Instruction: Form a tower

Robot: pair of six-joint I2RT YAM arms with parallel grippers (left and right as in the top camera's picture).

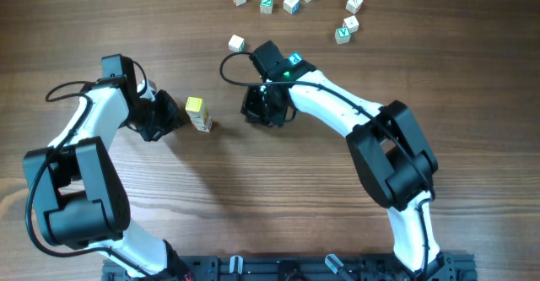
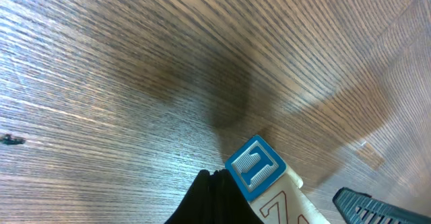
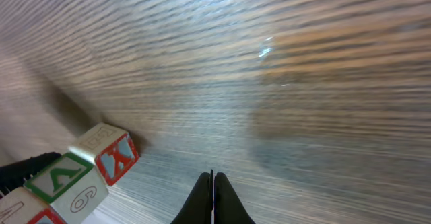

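Left jaws: clenched on nothing, my tips just beside the tower [image 1: 200,115]; I cannot tell if they touch it.
Right jaws: clenched and empty, near the tower's other side but apart from it.
Tower: stands on the counter [image 1: 278,188] between my arms, with the pale yellow cube [image 1: 195,105] topmost.
Loose cubes [image 1: 291,4]: scattered at the far edge, some close together.

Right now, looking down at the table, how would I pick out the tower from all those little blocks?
On the wooden table, look in the gap between the left gripper and the right gripper. The tower stands there, close by the left one, a slim stack of small cubes. It alone is stacked, with a pale yellow cube on top; the loose cubes farther back lie unstacked.
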